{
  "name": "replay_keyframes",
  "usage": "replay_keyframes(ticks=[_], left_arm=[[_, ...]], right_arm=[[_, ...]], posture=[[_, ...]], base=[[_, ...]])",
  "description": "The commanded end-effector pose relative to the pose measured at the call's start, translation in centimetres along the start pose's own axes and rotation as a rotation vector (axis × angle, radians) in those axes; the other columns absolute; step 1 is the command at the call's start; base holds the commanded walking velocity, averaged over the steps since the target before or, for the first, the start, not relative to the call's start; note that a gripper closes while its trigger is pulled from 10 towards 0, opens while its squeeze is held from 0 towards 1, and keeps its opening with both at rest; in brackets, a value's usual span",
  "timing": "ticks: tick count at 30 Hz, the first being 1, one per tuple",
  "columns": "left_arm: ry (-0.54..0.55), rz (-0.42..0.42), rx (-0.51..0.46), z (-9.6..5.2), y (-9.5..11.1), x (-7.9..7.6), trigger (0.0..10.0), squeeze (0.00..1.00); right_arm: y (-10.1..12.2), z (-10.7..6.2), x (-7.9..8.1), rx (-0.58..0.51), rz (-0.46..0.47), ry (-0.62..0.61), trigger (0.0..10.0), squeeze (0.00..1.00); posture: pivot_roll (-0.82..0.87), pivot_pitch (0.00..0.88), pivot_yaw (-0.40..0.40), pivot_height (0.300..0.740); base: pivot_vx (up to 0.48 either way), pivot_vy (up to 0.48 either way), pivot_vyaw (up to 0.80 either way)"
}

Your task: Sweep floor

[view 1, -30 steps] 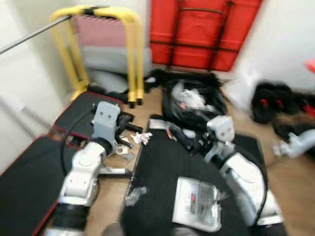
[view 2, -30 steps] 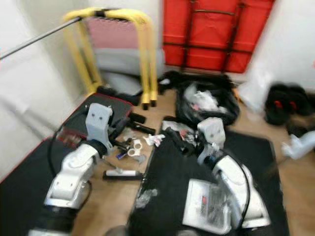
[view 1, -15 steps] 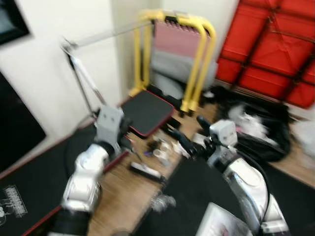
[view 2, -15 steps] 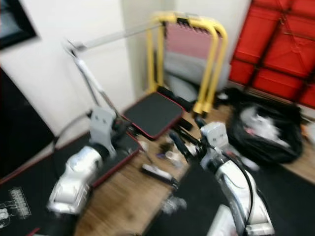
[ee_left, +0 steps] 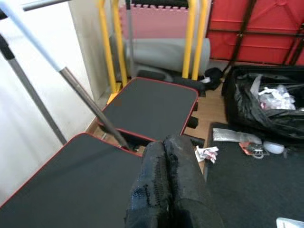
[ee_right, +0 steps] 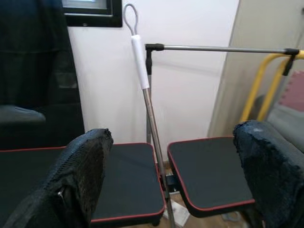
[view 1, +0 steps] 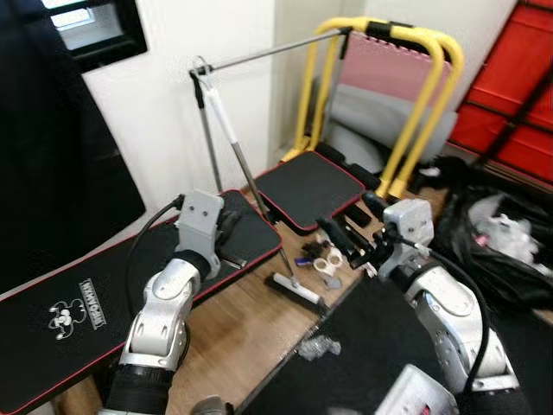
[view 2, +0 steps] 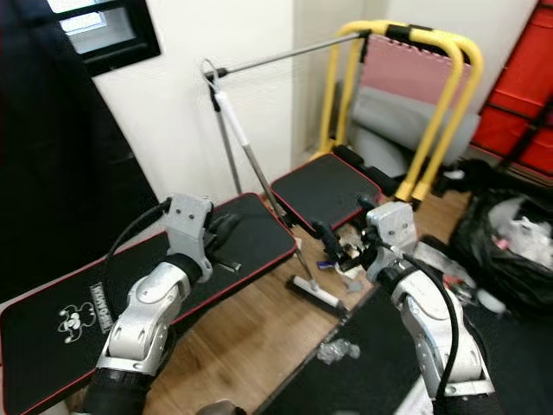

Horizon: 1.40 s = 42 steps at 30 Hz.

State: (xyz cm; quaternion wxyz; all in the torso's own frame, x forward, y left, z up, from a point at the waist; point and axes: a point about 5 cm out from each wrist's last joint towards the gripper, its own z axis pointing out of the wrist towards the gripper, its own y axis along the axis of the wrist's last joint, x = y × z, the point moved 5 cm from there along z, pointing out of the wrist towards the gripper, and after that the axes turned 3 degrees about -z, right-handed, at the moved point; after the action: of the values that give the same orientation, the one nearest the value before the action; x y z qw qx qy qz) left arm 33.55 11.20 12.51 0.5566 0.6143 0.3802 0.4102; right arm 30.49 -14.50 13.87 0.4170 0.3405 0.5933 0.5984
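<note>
Now the robot's head has turned left, so the broom (view 2: pixel 259 177) shows, leaning on the wall, stick pointing up. Right claw (ee_right: pixel 175 190), wide open, faces it but is farther. Left claw (ee_left: pixel 166 156) is closed, empty

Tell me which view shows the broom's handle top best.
Right wrist view: the broom stands centred between the open right end effector's fingers, with its white grip and wire loop sharp against the wall. Both eye views show the whole broom, head on the floor, but smaller. Left wrist view catches part of the shaft.
</note>
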Motion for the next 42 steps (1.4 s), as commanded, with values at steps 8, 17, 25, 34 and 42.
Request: replay_keyframes(ticks=[8, 17, 25, 34, 42], left_arm=[[-0.009, 0.007, -0.021, 0.01, 0.40, -0.11, 10.0, 0.00], [-0.021, 0.004, -0.034, 0.00, 0.53, -0.55, 10.0, 0.00], [-0.020, 0.001, -0.035, -0.05, 0.57, -0.57, 10.0, 0.00], [-0.025, 0.000, -0.038, -0.07, 0.65, -0.68, 10.0, 0.00], [-0.029, 0.002, -0.039, -0.13, 0.69, -0.73, 10.0, 0.00]], right_arm=[[-0.26, -0.15, -0.47, 0.003, 0.025, -0.018, 10.0, 0.00], [-0.52, -0.28, 0.09, 0.011, 0.011, 0.030, 10.0, 0.00], [-0.49, -0.29, -0.25, 0.008, 0.029, 0.012, 10.0, 0.00], [-0.42, -0.36, -0.39, 0.010, 0.032, 0.010, 10.0, 0.00], [-0.84, -0.26, -0.48, 0.039, 0.048, 0.005, 10.0, 0.00]], posture=[[-0.16, 0.009, -0.140, 0.740], [-0.16, 0.000, -0.151, 0.740], [-0.16, 0.004, -0.152, 0.740], [-0.16, 0.010, -0.156, 0.740], [-0.16, 0.014, -0.156, 0.740]], base=[[0.000, 0.000, 0.40], [0.000, 0.000, 0.62], [0.000, 0.000, 0.50], [0.179, 0.000, 0.00], [0.301, 0.000, -0.08]])
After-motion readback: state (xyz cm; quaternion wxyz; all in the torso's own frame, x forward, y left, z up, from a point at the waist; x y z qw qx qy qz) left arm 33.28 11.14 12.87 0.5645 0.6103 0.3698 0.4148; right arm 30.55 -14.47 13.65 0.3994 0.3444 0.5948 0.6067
